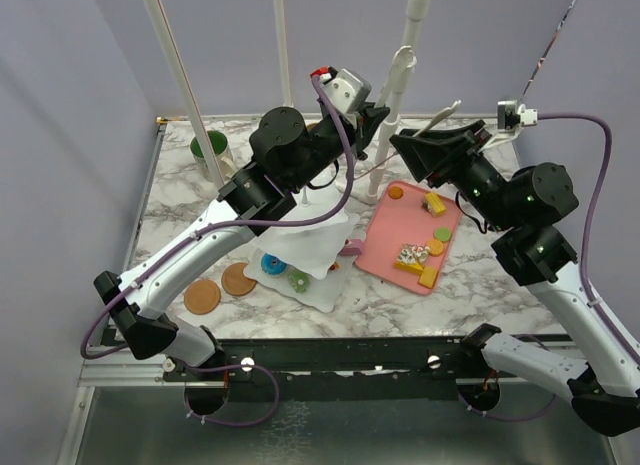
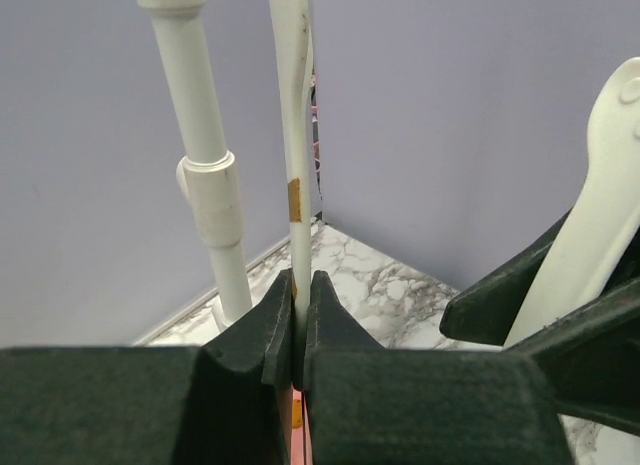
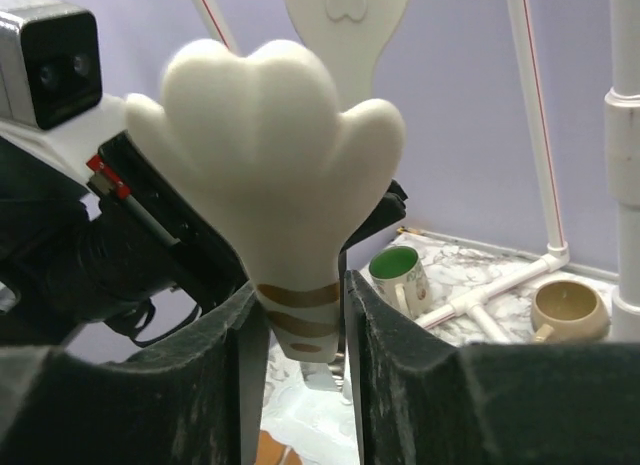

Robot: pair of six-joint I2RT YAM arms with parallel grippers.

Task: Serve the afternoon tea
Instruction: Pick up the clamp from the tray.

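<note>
Left hand (image 2: 300,285) is clamped tight on a thin white strip (image 2: 295,135) seen edge-on, with a tan patch partway up. It is held upright over the back of the table (image 1: 470,285).

Right hand (image 3: 300,295) is partly closed. Its two fingers (image 3: 385,385) press the narrow striped neck of a white paw-shaped piece (image 3: 270,145), lobed end up. A second paw-shaped blade shows right behind it (can't tell if the strip belongs to the same tool). Both hands are close together, raised above the table's far middle.

The three-tier stand (image 1: 315,247) sits at table centre, partly under the left arm. It has a blue donut (image 1: 270,263) and a green one (image 1: 298,280) on the bottom plate's near edge. Two brown round pastries (image 1: 203,296) lie on the table just left of the stand.

The pink tray (image 1: 395,230) lies just right of the stand and carries more pastries:
- an orange round (image 1: 396,193) at the far corner
- a yellow piece (image 1: 435,203)
- a green round (image 1: 440,235)
- a few small mixed ones near the front, too small to name

The green-lined mug (image 3: 400,275) stands upright at the far left of the table. The tan mug (image 3: 570,310) is at the back beside the white pipe frame (image 3: 480,300), well apart from the green-lined mug.
</note>
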